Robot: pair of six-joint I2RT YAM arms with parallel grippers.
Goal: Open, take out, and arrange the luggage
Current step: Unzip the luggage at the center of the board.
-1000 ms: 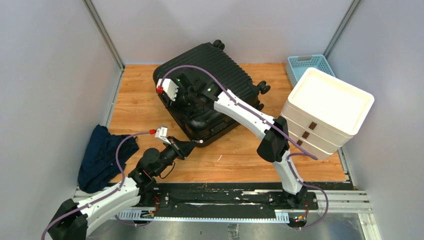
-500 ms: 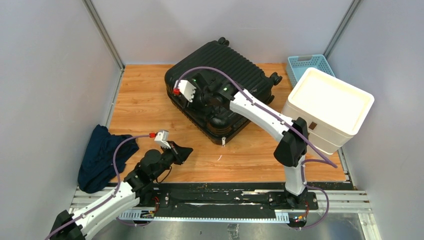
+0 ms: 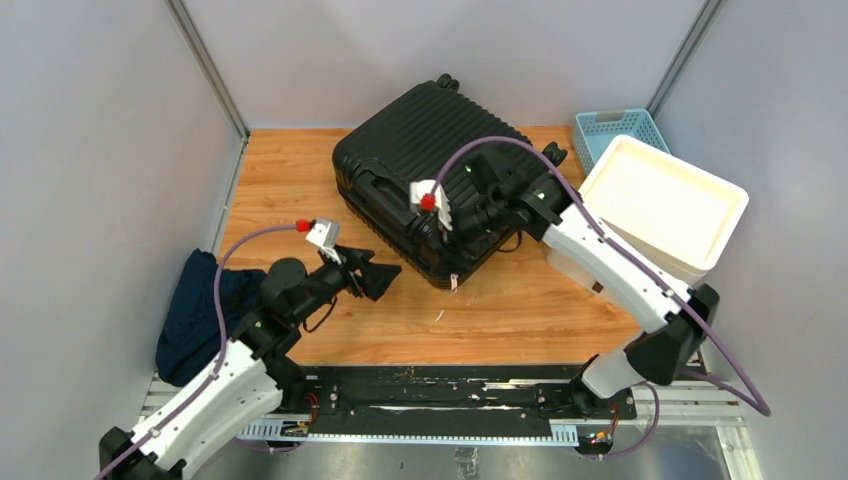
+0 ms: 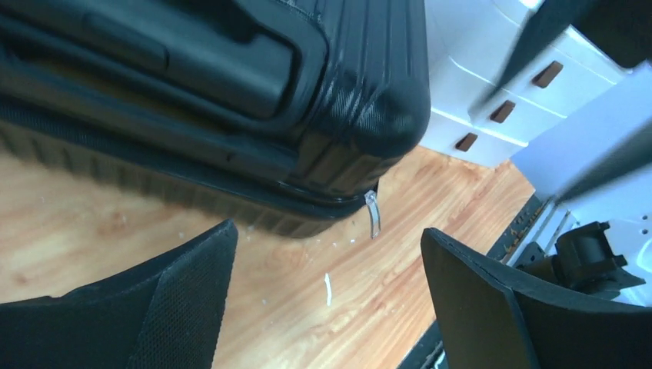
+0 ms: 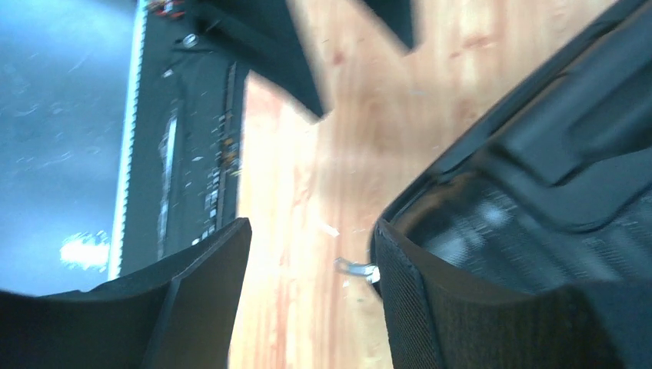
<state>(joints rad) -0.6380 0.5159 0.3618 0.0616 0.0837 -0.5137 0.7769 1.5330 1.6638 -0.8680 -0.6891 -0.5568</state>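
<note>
The luggage [image 3: 430, 165], a black ribbed hard-shell suitcase, lies shut on the wooden floor. A small zipper pull [image 3: 455, 283] hangs at its near corner. My left gripper [image 3: 378, 277] hovers open just left of that corner, with only bare wood between its fingers [image 4: 184, 300]. The corner and pull [image 4: 373, 211] lie just ahead of them. My right gripper [image 3: 447, 245] stands open at the same corner, holding nothing. In the right wrist view its right finger [image 5: 461, 307] lies against the shell [image 5: 538, 177], and the pull [image 5: 355, 268] sticks out beside it.
A white stacked drawer unit [image 3: 660, 205] stands close to the suitcase's right side. A light-blue mesh basket [image 3: 615, 130] sits behind it. A dark-blue cloth [image 3: 205, 315] lies at the left edge. Grey walls close in the floor on three sides.
The suitcase has slid and turned to the right, and the right arm swung right with it. My left gripper has opened and risen.
</note>
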